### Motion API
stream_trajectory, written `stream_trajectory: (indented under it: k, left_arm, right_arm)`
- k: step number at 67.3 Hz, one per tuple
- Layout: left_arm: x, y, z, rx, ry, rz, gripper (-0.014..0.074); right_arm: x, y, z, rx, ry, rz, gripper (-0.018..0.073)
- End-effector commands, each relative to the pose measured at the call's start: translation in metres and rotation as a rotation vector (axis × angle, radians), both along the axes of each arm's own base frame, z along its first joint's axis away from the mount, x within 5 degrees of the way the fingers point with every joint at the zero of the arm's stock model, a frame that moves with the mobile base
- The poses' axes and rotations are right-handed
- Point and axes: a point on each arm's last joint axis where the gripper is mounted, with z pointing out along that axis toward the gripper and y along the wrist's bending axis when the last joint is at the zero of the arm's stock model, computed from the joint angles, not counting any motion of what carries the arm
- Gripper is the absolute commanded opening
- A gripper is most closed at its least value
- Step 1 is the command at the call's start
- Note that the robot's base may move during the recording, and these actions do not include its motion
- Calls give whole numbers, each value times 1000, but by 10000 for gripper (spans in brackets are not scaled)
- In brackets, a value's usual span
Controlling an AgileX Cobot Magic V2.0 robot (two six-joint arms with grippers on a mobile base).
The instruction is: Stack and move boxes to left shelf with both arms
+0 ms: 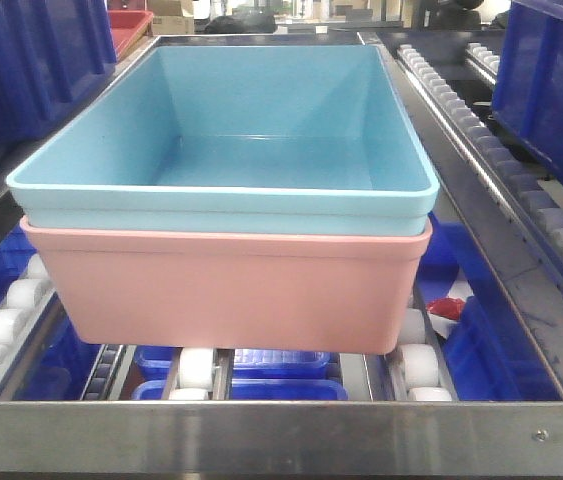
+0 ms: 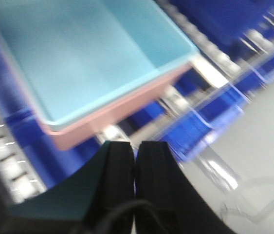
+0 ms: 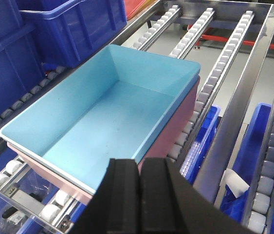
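Note:
The light blue box is nested inside the salmon pink box, and the stack rests on the left shelf's white rollers behind the silver front bar. In the right wrist view the blue box and pink box lie just beyond my right gripper, which is shut with nothing in it and clear of the rim. The left wrist view is blurred. There my left gripper is shut and empty, back from the corner of the blue box and pink box.
Dark blue storage bins stand at the left and right of the stack and on a lower level. More roller rails run alongside to the right. A red tub sits far back left.

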Motion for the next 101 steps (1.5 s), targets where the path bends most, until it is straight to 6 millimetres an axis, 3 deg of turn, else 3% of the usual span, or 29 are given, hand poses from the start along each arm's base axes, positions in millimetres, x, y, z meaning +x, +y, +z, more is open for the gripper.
stream_trajectory:
  k: [1, 15, 28, 46, 71, 86, 101]
  left_arm:
    - [-9, -7, 12, -63, -49, -150, -3]
    - [-21, -24, -7, -123, -114, -366, -3]
    - [-8, -31, -43, -303, -232, -276, -3]
    - [4, 4, -80, -355, -329, -23, -3]
    - [2, 57, -124, -352, -512, 456, -4]
    - [3, 69, -147, -324, -580, 646, -4]
    - [3, 73, -146, -320, -616, 712, -4]
  right_arm:
    - [-1, 1, 15, 40, -90, 25, 25]
    - [-1, 1, 15, 40, -90, 25, 25]
    - [-1, 1, 15, 40, -90, 25, 25]
    - [-1, 1, 15, 40, -90, 25, 25]
    - [-1, 1, 15, 40, -90, 25, 25]
    - [-1, 1, 15, 40, -90, 25, 25]
    - [-1, 1, 15, 39, -90, 25, 25]
